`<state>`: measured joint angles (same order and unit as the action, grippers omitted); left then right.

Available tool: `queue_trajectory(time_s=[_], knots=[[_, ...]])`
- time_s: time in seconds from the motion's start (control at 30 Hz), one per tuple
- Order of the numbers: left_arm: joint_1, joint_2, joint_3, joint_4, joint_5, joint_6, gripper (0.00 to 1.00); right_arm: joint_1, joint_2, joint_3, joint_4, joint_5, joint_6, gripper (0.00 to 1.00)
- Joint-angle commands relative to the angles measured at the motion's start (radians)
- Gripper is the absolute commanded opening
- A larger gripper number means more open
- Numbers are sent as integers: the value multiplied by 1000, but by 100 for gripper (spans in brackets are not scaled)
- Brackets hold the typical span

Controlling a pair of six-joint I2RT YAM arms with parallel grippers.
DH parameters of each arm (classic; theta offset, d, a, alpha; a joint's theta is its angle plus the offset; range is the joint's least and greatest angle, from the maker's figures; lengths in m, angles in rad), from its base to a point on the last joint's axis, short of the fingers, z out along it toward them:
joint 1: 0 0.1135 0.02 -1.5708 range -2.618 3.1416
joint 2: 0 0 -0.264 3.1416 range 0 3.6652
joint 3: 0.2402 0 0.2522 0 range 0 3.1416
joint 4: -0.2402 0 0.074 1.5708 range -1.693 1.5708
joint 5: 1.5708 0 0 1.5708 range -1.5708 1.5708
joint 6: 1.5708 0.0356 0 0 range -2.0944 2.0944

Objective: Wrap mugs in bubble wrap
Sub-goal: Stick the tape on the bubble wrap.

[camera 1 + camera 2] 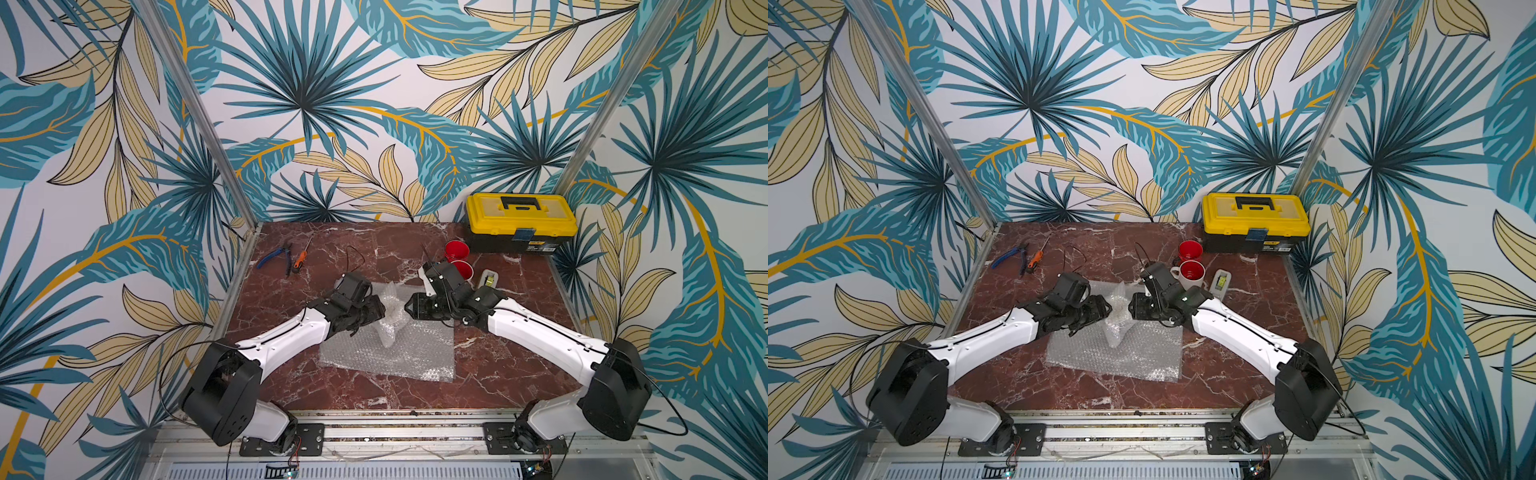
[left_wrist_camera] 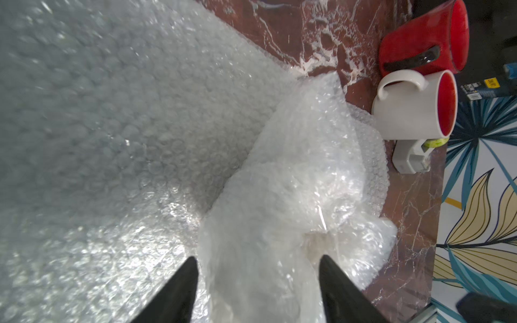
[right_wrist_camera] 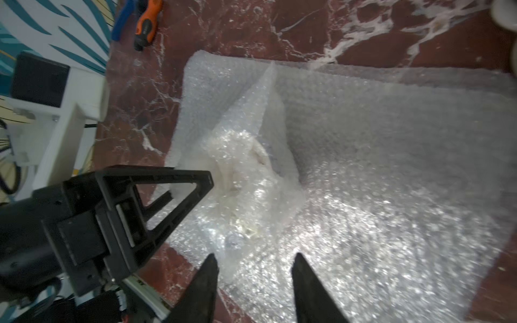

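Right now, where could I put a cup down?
Bare marble between the bubble wrap and the table's near edge, and between the pliers and red mug. Crowded: left hand and right hand mid-table; white mug near the toolbox.

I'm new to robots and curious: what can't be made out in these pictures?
- Contents of the crumpled clear bubble wrap bundle: in every view, cloudy plastic hides all but a pale shape.
- White ceramic mug with red inside: in a top view, the right arm covers most.
- Small grey tape dispenser: left wrist view, that mug hides part.

leaf-print walls point(image 1: 374, 104), red marble tabletop point(image 1: 332, 397)
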<state>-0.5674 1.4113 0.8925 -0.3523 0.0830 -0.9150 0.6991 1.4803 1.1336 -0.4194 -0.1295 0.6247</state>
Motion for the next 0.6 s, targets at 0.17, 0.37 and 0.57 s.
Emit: queue_trajectory(time_s=[0.17, 0.37, 0.57], knots=[[26, -152, 48, -66, -165, 96, 58, 1, 135, 11, 192, -222, 56, 7], [88, 1, 195, -17, 88, 214, 26, -1, 179, 5, 238, -179, 82, 2], [92, 170, 290, -1, 160, 255, 20, -9, 218, -19, 216, -122, 103, 1]])
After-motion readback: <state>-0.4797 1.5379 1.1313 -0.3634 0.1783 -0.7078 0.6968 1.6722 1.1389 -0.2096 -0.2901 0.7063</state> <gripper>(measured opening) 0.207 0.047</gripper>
